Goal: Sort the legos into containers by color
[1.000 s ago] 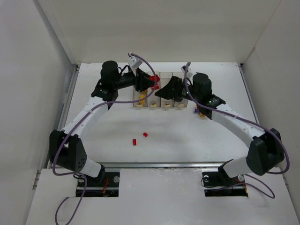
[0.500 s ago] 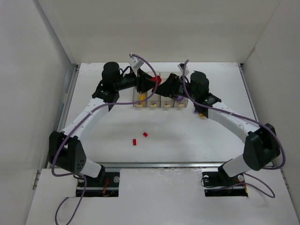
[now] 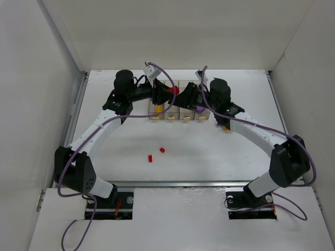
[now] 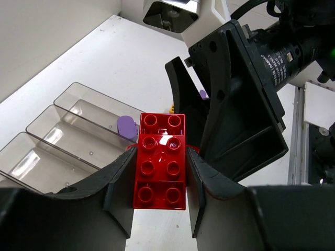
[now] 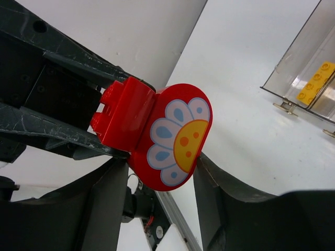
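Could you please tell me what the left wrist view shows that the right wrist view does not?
Only left wrist: the red lego from its studded side, clamped by the left gripper, and a purple piece in the bins. Only right wrist: the lego's flower-printed end between the right gripper fingers, contact unclear, and a yellow brick in the bins. Both: the red lego and the clear bins.

White table (image 3: 199, 151), matte, even light, soft shadows. Plain white left wall (image 3: 31, 78), back wall (image 3: 178, 31), right wall (image 3: 314, 63) enclose its edges. Metal rail (image 3: 183, 184) along near edge.
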{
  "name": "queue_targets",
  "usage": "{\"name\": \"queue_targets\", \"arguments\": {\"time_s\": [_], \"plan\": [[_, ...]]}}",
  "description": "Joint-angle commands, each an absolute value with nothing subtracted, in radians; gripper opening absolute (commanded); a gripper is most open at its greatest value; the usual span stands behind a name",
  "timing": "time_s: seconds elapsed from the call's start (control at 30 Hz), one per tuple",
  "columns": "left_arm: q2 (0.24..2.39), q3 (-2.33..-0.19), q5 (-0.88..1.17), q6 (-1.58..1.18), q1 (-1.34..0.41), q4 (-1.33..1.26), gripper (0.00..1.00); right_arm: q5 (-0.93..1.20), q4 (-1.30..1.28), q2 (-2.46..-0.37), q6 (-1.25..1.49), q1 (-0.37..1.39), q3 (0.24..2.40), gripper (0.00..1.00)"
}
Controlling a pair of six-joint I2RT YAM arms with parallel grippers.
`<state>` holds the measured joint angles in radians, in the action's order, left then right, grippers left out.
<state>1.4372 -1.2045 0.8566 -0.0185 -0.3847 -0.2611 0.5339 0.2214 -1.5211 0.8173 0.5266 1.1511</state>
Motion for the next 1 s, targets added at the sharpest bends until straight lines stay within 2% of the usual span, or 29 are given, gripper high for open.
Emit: {"name": "queue_targets", "arguments": {"time_s": [0.0, 0.07, 0.1, 0.53, 0.97], "plan": [[1.384, -1.200, 0.954, 0.000, -0.411, -0.216, 0.00, 0.506, 0.293, -1.531, 0.822, 0.528, 1.204, 0.14], [1.384, -1.200, 0.954, 0.014, -0.411, -0.192, 0.00, 0.494, 0.293, -1.531, 0.822, 0.528, 1.194, 0.01], [1.384, -1.200, 0.954, 0.014, -0.411, -0.192, 0.00, 0.494, 0.293, -1.531, 0.822, 0.528, 1.193, 0.00], [1.341, -1.247, 0.879, -0.012, -0.400, -0.290, 0.00, 0.379, 0.236, -1.491, 0.832, 0.509, 1.000, 0.00], [1.341, -1.279, 0.879, -0.155, -0.379, -0.360, 0.00, 0.269, 0.092, -1.473, 0.761, 0.500, 0.997, 0.00]]}}
